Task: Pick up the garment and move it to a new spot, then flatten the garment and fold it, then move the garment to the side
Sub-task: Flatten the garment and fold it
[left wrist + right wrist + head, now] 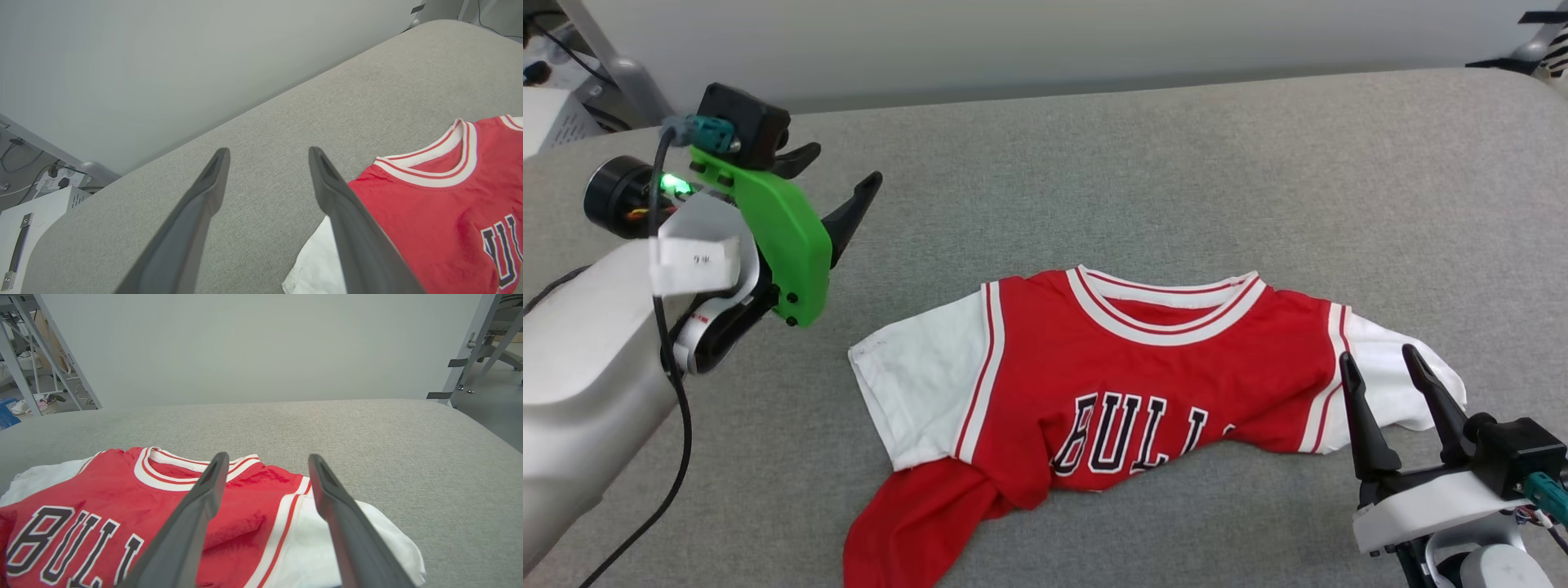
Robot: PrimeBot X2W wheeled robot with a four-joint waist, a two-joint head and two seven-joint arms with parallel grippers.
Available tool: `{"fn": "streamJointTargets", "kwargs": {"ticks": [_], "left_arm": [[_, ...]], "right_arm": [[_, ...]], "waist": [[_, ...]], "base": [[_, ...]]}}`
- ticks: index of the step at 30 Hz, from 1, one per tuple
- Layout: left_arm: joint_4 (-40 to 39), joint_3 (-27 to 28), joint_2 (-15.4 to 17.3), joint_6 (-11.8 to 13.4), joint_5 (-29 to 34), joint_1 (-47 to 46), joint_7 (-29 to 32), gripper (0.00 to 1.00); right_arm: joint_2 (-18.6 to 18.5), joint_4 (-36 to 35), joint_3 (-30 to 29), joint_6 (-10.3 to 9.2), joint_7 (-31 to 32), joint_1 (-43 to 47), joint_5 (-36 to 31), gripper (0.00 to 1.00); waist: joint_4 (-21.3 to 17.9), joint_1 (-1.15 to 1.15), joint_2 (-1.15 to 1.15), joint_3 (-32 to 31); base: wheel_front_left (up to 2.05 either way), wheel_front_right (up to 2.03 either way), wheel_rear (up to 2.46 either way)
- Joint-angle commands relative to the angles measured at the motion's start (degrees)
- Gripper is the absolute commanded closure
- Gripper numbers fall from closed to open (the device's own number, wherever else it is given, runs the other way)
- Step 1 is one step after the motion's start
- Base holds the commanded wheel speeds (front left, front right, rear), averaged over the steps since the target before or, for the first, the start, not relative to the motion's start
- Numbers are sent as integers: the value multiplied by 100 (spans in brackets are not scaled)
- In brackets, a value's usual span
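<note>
The red garment (1127,367) lies face up on the grey table (1176,163), collar toward the far side, white sleeves spread left and right. Its lower part is rumpled and bunched, cutting off the black lettering, and a red flap trails toward the near left edge. My left gripper (837,175) is raised and open, up and left of the left sleeve; the collar (433,163) lies to its right in the wrist view. My right gripper (1380,367) stands open, over the right white sleeve (359,543), nothing between its fingers.
A pale wall (261,343) stands behind the table's far edge. White equipment and cables (36,196) sit past the left corner, and metal frames (482,343) stand off to the right. Bare grey surface stretches beyond the collar and to the right.
</note>
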Motion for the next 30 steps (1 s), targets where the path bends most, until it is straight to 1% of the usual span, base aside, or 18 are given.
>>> {"fn": "streamJointTargets", "kwargs": {"ticks": [1, 3, 5, 7, 11, 17, 25, 26, 27, 30], "left_arm": [[179, -65, -90, -139, -99, -161, 236, 0], [507, -239, -153, -357, -204, -342, 800, 0], [728, -411, -192, -516, -315, -464, 1327, 0], [883, -562, -219, -629, -442, -540, 1779, 0], [1122, -851, -189, -750, -612, -594, 2471, 0], [1275, -1207, -111, -811, -751, -425, 2888, 0], [1317, -1518, -107, -823, -725, -69, 3031, 0], [1328, -1532, -112, -823, -713, -59, 3003, 90], [1329, -1545, -113, -823, -676, -69, 2912, 100], [1340, -1446, -124, -824, -677, -203, 2449, 100]], "right_arm": [[11, -30, 8, -3, -52, -115, -41, 0], [24, -50, 23, -3, -52, -185, -63, 0], [37, -60, 24, -3, -52, -235, -84, 0], [57, -78, 12, -3, -52, -277, -100, 0], [91, -104, -4, -3, -52, -343, -126, 0], [122, -134, -22, -3, -52, -423, -152, 0], [148, -159, -40, -3, -52, -497, -174, 0], [151, -159, -40, -3, -52, -502, -175, 0], [154, -153, -39, -3, -52, -504, -179, 0], [156, -143, -69, -3, -52, -499, -189, 0]], "waist": [[-170, 0, 0, 242], [-232, 0, 0, 352], [-276, 0, 0, 438], [-314, 0, 0, 517], [-377, 0, 0, 655], [-470, 0, 0, 839], [-531, 0, 0, 1001], [-532, 0, 0, 1005], [-534, 0, 0, 1003], [-505, 0, 0, 958]], "base": [[0, 0, 0], [0, 0, 0], [0, 0, 0], [0, 0, 0], [0, 0, 0], [0, 0, 0], [0, 0, 0], [0, 0, 0], [0, 0, 0], [0, 0, 0]]}}
